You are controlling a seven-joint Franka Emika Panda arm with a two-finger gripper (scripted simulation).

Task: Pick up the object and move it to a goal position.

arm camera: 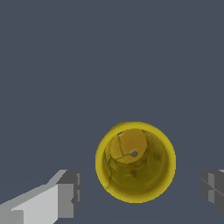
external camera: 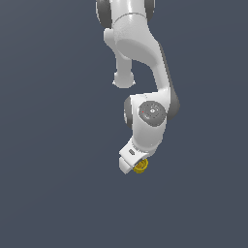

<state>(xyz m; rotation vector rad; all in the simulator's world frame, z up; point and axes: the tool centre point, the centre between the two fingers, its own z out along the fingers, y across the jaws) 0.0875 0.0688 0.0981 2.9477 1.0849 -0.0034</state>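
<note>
The object (arm camera: 135,162) is a small yellow cup with a hollow top, seen from above in the wrist view. It sits between my gripper's (arm camera: 140,190) two grey fingertips (arm camera: 70,192), with a gap on each side, so the gripper is open and not touching it. In the exterior view the object (external camera: 141,166) shows just below the white hand, on the exterior view's right of my gripper (external camera: 134,165). The hand hides only a small part of the cup, but most of the fingers there.
A plain dark blue-grey surface (external camera: 48,193) fills both views. The white arm (external camera: 140,53) comes down from the top of the exterior view. Nothing else shows.
</note>
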